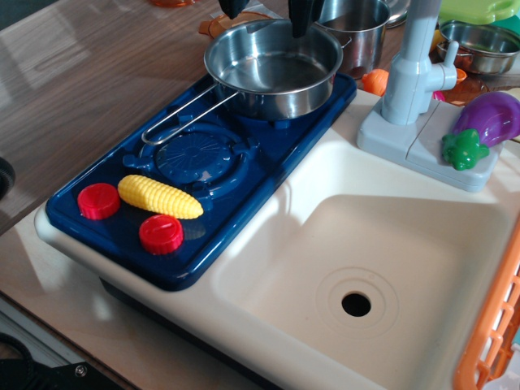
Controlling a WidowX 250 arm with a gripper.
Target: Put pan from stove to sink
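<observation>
The shiny steel pan (275, 71) sits on the far burner of the dark blue stove (236, 175), with its wire-loop handle (183, 116) pointing to the near left. My gripper (268, 11) is at the top edge of the view, just over the pan's far rim. Its two black fingers (305, 16) stand well apart, with nothing held between them. The cream-white sink (382, 268), with its round drain hole (356, 304), lies to the right of the stove.
A yellow toy corn cob (160, 196) lies between two red knobs (161, 234) on the stove's near end. A grey faucet (414, 73) and a purple eggplant (487, 122) stand behind the sink. A taller steel pot (357, 28) and a steel bowl (479, 45) are behind. An orange basket (496, 325) borders the right.
</observation>
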